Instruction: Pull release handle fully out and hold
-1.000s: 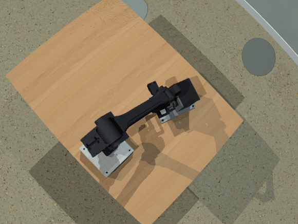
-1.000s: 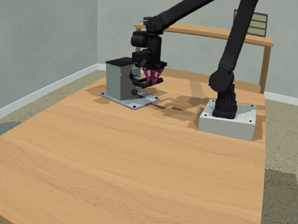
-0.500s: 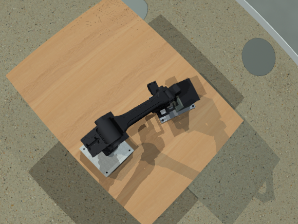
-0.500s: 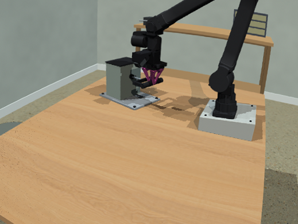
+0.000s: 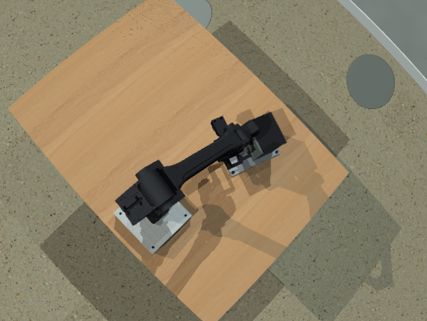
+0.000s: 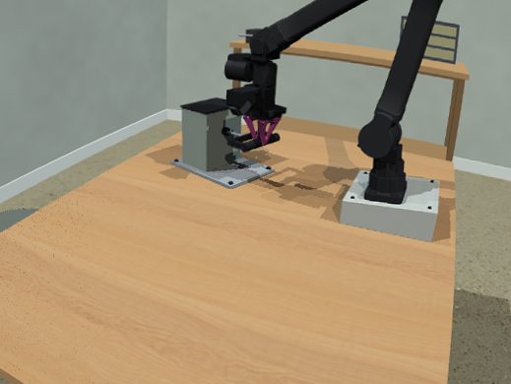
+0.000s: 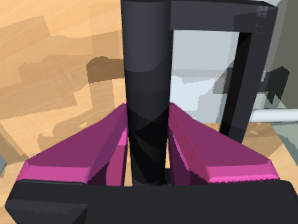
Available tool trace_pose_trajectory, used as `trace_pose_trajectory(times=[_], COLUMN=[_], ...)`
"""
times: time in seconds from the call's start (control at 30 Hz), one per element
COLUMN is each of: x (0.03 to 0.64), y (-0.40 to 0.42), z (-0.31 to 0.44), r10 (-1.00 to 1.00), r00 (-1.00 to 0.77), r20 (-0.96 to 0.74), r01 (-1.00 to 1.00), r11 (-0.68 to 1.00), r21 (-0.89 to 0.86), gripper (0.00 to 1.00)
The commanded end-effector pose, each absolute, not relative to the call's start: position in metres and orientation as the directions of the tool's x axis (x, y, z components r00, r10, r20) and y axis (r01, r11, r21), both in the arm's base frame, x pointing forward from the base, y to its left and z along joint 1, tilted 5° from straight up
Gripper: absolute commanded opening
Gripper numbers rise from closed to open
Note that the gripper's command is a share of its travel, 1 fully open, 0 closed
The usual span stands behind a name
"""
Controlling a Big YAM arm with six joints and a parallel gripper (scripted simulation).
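Release handle first, from the top view: it is mostly hidden under the arm's wrist (image 5: pixel 235 134), which reaches from its base plate (image 5: pixel 152 235) across the bench (image 5: pixel 110 103) to the dark-topped housing (image 5: pixel 270 129) near the bench's far edge.

Exterior view: the release handle's grip (image 6: pixel 250 143) is a dark bar standing out from the grey housing on short rods, above the mounting plate (image 6: pixel 227 178). The gripper (image 6: pixel 261 134) comes down on it from above, magenta fingers (image 6: pixel 251 126) straddling the bar, clear of housing and plate as far as I can tell.

Wrist view: the jaws are pinching the dark cylindrical grip (image 7: pixel 147 96), one magenta finger (image 7: pixel 87 156) on each side.

Judging by this, the grasp is made; whether the pull is complete cannot be told. Next calls for pulling straight away from the housing, or holding firm without drift.
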State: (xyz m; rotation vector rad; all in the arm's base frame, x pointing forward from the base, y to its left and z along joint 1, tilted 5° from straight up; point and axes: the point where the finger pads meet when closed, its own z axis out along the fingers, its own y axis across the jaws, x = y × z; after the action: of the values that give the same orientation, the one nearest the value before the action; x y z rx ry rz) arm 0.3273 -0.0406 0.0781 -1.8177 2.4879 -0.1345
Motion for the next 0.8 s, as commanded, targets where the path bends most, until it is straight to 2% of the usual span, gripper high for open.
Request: trace_pose_trajectory(times=[0.0, 0.13, 0.17, 0.77], x=[0.271, 0.271, 0.316, 0.316], y=[-0.028, -0.028, -0.041, -0.041], z=[0.069, 0.069, 0.069, 0.069], r10=[-0.951, -0.951, -0.953, -0.953], r00=[-0.306, -0.306, -0.302, -0.302], r20=[0.031, 0.031, 0.011, 0.011], r01=[-0.951, -0.951, -0.952, -0.952], r11=[0.307, 0.307, 0.300, 0.300], r21=[0.032, 0.032, -0.062, -0.062], gripper=[0.00, 0.00, 0.00, 0.00])
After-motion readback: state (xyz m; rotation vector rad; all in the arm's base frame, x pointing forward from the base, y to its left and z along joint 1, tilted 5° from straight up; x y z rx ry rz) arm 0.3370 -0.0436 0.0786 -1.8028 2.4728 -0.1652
